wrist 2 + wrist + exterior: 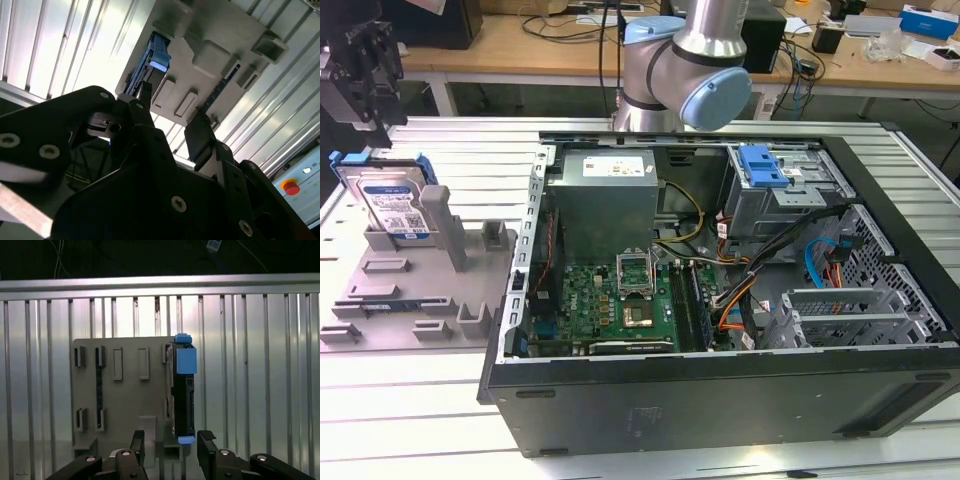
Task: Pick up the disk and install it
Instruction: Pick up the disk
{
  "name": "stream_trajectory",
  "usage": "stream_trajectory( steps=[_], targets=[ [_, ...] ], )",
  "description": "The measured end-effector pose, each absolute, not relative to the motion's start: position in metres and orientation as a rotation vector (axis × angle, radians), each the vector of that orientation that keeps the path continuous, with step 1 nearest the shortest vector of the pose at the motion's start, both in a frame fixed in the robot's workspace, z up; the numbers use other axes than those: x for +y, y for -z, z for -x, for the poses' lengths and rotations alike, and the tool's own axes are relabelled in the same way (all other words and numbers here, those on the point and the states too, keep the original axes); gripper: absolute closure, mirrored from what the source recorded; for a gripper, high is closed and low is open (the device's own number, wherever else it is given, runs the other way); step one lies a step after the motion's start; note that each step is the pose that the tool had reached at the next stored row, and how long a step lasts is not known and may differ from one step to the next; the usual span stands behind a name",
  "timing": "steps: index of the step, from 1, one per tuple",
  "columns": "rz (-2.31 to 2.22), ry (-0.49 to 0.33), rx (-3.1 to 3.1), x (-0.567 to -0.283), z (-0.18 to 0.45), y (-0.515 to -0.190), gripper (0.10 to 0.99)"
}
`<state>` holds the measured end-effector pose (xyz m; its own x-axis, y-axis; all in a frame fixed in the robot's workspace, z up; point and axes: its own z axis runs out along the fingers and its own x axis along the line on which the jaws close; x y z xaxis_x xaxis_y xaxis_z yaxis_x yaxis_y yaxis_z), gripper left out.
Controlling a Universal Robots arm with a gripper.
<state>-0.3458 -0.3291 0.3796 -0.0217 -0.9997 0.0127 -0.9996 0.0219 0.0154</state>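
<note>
- The gripper [171, 440] hangs above the disk [182, 390], its jaws spread wide and holding nothing.
- The disk stands on edge at the rim of the grey holder [420, 290], its top edge unobstructed.

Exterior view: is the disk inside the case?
No, the disk stands on edge in the grey holder at the exterior view's left, outside the computer case.

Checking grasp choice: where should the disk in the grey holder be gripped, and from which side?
Probably across its two broad faces near the free top edge, coming down from above. The disk stands on edge in the grey holder, whose posts flank its lower part. The open gripper sits above, its gap spanning the thin edge.
</note>
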Motion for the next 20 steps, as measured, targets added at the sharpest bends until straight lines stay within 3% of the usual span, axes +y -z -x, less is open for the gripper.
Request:
stream_trajectory(
  steps=[7,20],
  targets=[
    [-2.209,0.003,-2.206,-0.314,0.357,-0.378,0.545],
    [-2.217,0.003,-2.197,-0.313,0.392,-0.374,0.545]
  ],
)
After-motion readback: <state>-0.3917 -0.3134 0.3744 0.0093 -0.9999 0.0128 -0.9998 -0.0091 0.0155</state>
